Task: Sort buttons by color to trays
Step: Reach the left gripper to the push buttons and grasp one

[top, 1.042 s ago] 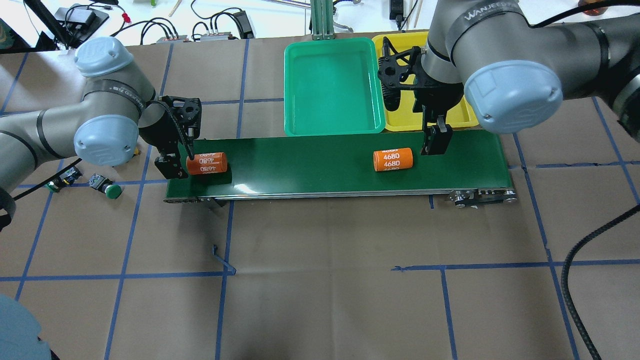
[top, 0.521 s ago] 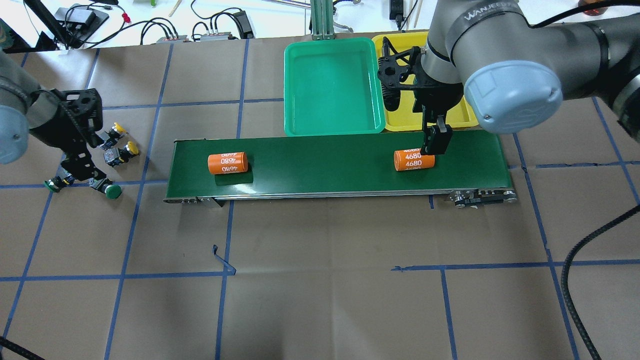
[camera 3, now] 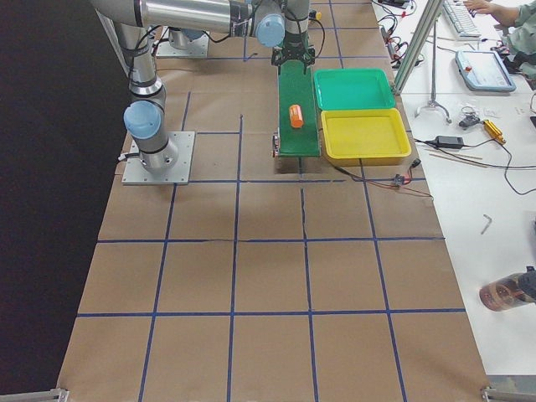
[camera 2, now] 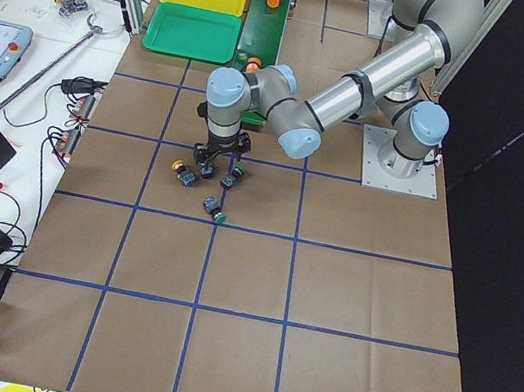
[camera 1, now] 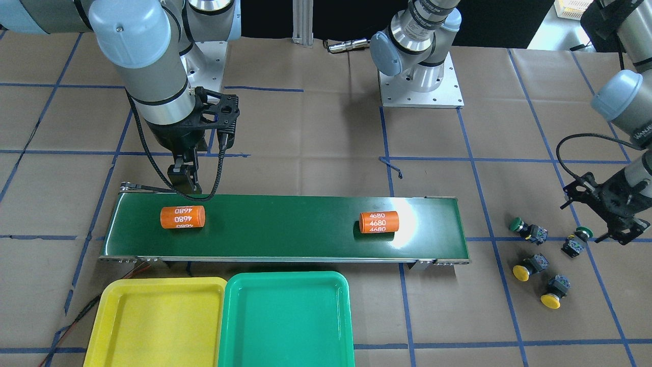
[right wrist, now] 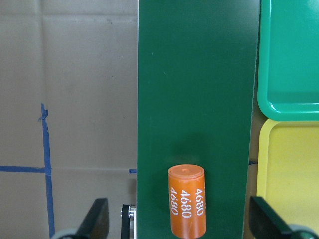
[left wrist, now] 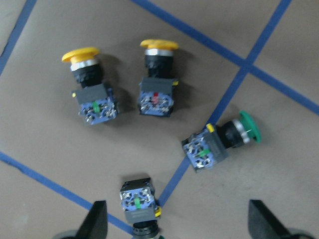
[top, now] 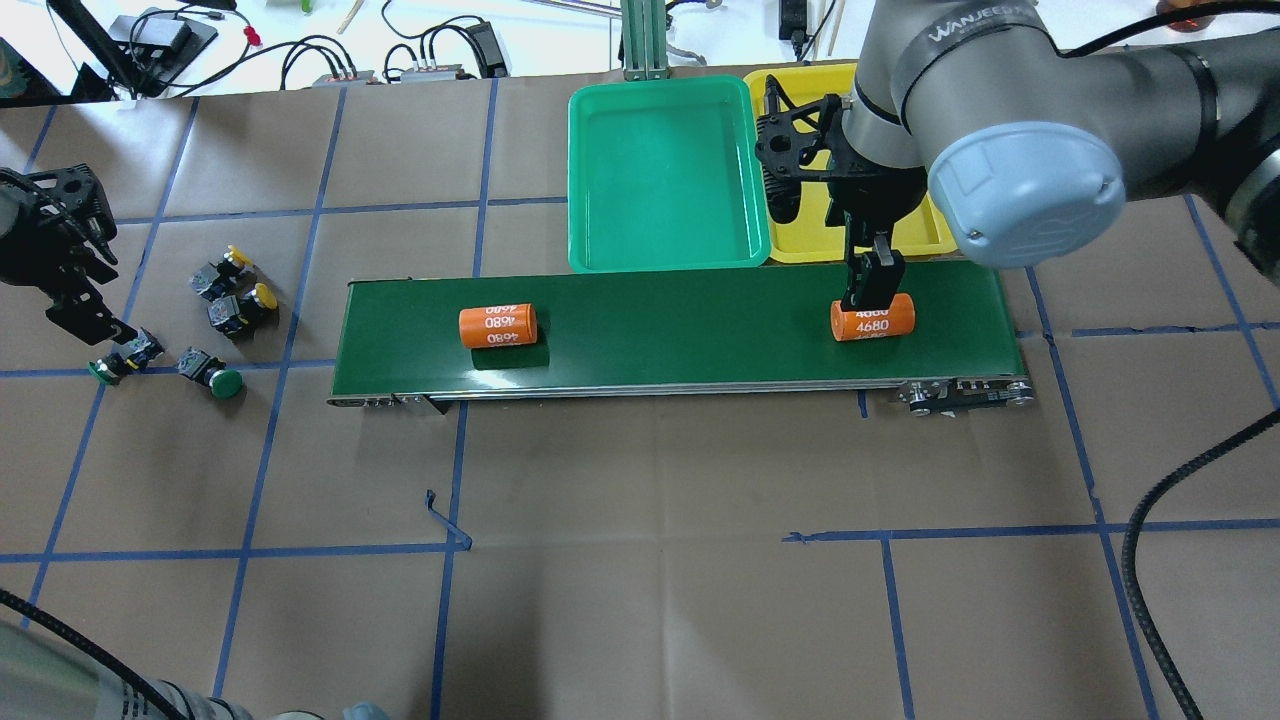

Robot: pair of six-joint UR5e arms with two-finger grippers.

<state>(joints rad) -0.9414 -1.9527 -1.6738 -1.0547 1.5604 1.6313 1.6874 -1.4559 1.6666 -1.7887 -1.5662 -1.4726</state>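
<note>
Four buttons lie on the paper left of the belt: two yellow-capped ones [top: 222, 270] [top: 240, 308] and two green-capped ones [top: 115, 360] [top: 210, 375]. My left gripper [top: 95, 322] hovers open just beside them. In the left wrist view its fingers [left wrist: 97, 221] stand wide apart, with one green button's body [left wrist: 137, 201] between them, the other green button [left wrist: 222, 144] to the right, and the yellow ones [left wrist: 92, 94] [left wrist: 157, 87] above. My right gripper [top: 868, 290] is open over the belt. The green tray [top: 660, 180] and yellow tray [top: 810, 240] lie empty behind the belt.
A long dark-green conveyor belt [top: 680, 330] carries two orange "4680" cylinders: one [top: 498, 326] towards the left, one [top: 873, 318] directly under my right gripper, also in the right wrist view [right wrist: 187, 206]. Cables and electronics lie beyond the table's far edge.
My left arm swung left, off the belt's end, to the buttons. Both orange cylinders rode rightward on the belt; the right one is now under my right gripper, which stayed put.
</note>
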